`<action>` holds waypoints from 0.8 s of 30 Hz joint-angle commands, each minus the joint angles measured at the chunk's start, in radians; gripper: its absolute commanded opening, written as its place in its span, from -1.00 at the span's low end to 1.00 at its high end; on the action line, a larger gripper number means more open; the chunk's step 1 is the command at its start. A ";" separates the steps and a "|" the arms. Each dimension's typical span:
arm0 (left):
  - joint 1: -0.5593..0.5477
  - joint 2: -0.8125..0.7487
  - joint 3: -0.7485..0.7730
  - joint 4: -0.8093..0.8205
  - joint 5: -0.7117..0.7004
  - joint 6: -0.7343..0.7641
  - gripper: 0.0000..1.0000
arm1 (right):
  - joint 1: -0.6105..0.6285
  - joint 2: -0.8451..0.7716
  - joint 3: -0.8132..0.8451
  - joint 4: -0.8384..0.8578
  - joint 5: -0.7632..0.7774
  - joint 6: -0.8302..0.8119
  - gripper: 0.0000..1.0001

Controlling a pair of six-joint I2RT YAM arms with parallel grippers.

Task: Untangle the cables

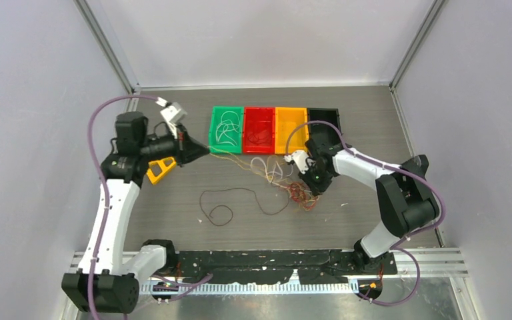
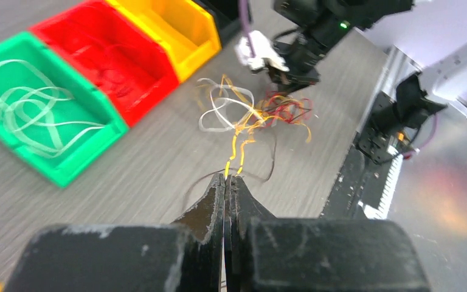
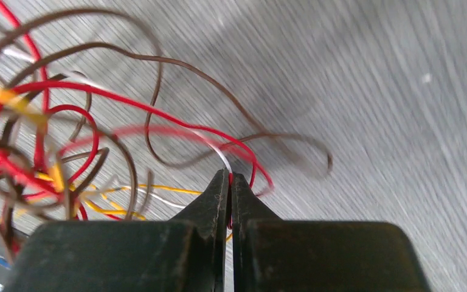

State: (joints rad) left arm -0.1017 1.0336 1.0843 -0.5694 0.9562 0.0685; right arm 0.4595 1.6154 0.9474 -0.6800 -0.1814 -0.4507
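The cables form a tangle [image 1: 295, 192] of red, dark brown, yellow-orange and whitish loops on the table, right of centre. My left gripper [image 1: 206, 151] is shut on a yellow-orange cable [image 2: 235, 146], which runs slack from its tips [image 2: 228, 178] to the tangle [image 2: 252, 112]. My right gripper [image 1: 315, 188] sits at the tangle's right side. It is shut on a red cable [image 3: 158, 112] pinched at its tips [image 3: 230, 177], beside the knot [image 3: 42, 158]. One dark brown cable [image 1: 243, 200] lies loose by itself near the table's middle.
A row of bins stands at the back: green [image 1: 214, 127] holding whitish cables, red [image 1: 247, 130] holding dark ones, yellow [image 1: 289, 130] and black [image 1: 325, 117]. Grey walls close in both sides. A black rail [image 1: 273, 259] runs along the near edge.
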 commanded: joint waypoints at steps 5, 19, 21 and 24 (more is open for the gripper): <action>0.372 -0.065 0.154 -0.217 0.205 0.144 -1.00 | -0.081 -0.105 -0.102 -0.067 0.082 -0.149 -0.89; 0.806 0.071 0.400 -0.113 0.278 -0.006 -1.00 | -0.187 -0.138 -0.200 -0.054 0.175 -0.309 -0.89; 0.822 0.098 0.418 -0.163 0.282 0.040 -1.00 | -0.212 -0.146 -0.201 -0.057 0.177 -0.337 -0.89; 0.801 0.098 0.410 -0.296 0.328 0.157 -1.00 | -0.222 -0.168 -0.188 -0.070 0.171 -0.353 -0.89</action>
State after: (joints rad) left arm 0.7036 1.1252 1.4776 -0.7368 1.2270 0.1127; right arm 0.2676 1.4666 0.7780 -0.7033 -0.1070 -0.7227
